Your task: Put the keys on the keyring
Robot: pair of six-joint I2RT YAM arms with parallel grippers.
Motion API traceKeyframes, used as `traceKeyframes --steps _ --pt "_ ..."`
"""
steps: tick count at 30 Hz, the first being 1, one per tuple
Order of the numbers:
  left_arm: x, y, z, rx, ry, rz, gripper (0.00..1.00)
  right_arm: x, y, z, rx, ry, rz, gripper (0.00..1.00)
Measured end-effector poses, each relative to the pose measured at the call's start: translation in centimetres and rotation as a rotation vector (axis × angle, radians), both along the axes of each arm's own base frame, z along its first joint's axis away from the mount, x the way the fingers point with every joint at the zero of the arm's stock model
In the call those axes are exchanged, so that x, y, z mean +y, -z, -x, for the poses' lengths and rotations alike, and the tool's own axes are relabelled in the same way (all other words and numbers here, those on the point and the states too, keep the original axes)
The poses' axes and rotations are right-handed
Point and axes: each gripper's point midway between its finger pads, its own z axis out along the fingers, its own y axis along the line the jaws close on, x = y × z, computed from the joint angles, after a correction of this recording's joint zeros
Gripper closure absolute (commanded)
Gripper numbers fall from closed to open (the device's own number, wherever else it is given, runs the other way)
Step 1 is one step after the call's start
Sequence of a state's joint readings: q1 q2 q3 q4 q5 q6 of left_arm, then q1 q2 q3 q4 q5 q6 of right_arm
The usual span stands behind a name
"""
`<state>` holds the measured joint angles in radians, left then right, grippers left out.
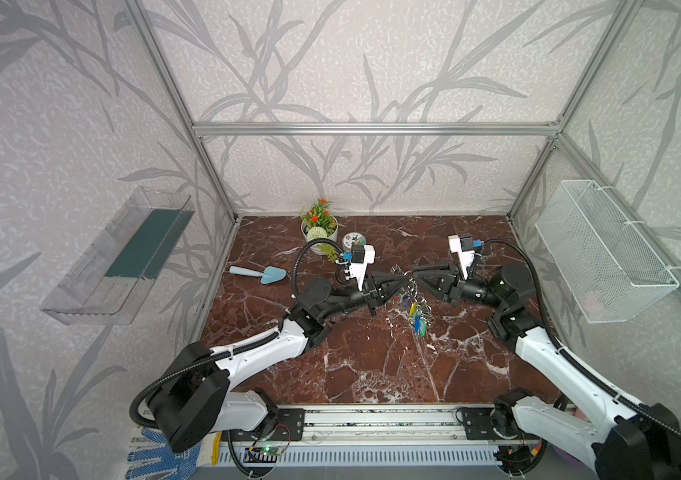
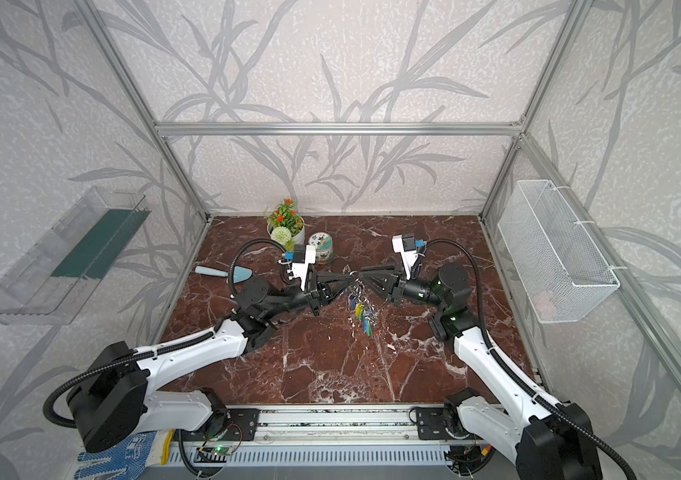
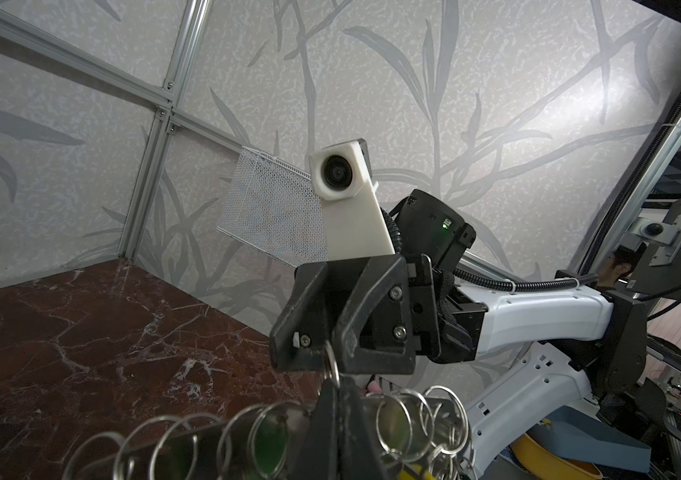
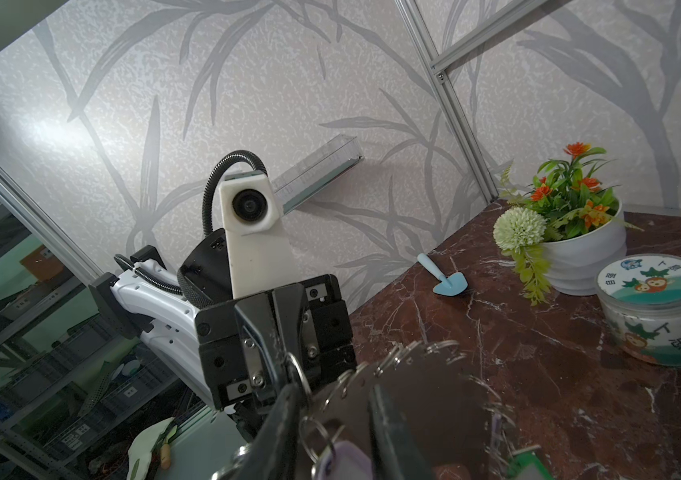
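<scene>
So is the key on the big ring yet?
Not that I can see. Done: the keyring is held up, pinched in the shut left pincer. In hand: the right pincer meets it, jaws slightly apart around a small ring, with the lilac tag dangling close by. Left: hooking it on and letting go. Whether it has hooked is hidden.

Count: left gripper [image 1: 404, 284] + right gripper [image 1: 416, 279] = 2, 1 keyring [image 4: 446, 390], 1 potted plant [image 1: 319, 224], 1 blue trowel [image 1: 261, 274], 1 lidded tub [image 1: 354, 240], 1 wire basket [image 1: 604, 253], 1 clear shelf [image 1: 122, 257].
</scene>
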<state>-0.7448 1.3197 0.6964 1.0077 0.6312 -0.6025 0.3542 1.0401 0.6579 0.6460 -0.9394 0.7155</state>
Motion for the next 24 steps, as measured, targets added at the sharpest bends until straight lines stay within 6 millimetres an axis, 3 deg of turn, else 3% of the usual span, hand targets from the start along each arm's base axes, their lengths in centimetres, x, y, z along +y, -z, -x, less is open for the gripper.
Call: traceKeyframes --steps 5,19,24 --pt "-0.06 0.15 -0.07 0.003 0.000 -0.003 1.00 0.45 0.21 0.25 0.002 -0.025 0.001 0.75" --pt "0.00 0.57 -0.62 0.012 -0.012 -0.010 1.00 0.84 0.45 0.67 -0.009 -0.046 0.003 1.00" --pt "0.15 0.66 -0.91 0.013 -0.020 -0.012 1.00 0.85 0.49 0.73 -0.012 -0.049 0.003 1.00"
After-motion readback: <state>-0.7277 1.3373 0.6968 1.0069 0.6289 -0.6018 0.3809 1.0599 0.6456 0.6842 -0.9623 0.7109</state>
